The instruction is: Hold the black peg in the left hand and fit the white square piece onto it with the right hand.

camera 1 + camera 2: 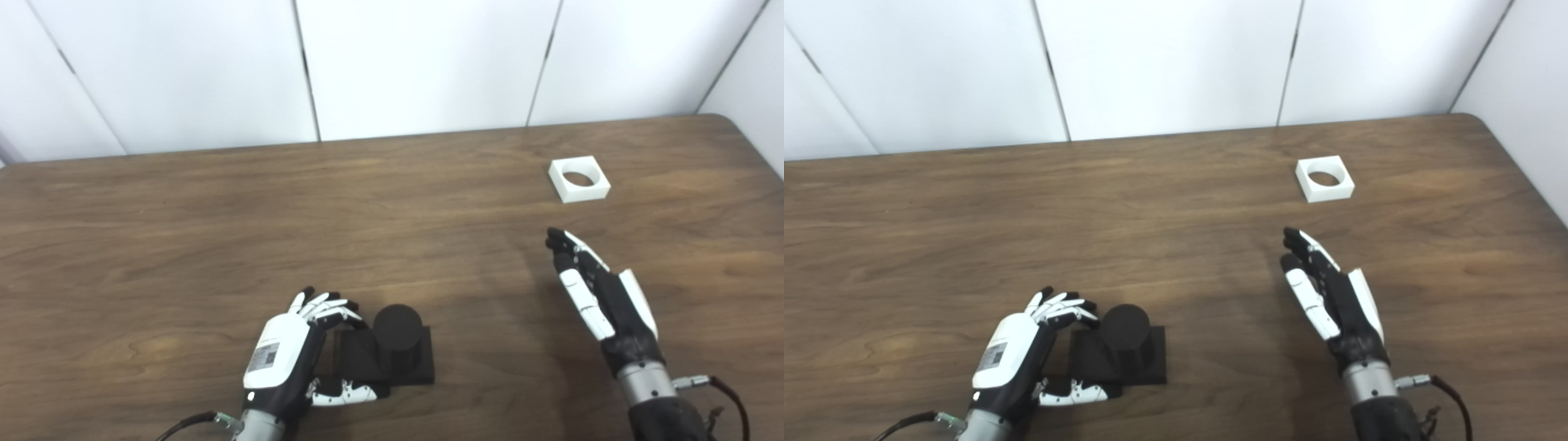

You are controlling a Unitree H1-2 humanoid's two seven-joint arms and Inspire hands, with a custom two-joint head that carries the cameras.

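The black peg (397,334) is a short round post on a square black base, standing on the table near the front edge. My left hand (288,358) is at the base's left side, fingers curved over its back left corner and thumb along its front edge; the base rests on the table. The white square piece (579,178) with a round hole lies flat at the far right of the table. My right hand (597,294) is open and empty, fingers straight and pointing toward the white piece, well short of it.
The brown wooden table (245,233) ends at a white panelled wall (416,61) at the back, and its right edge and rounded corner are close behind the white piece.
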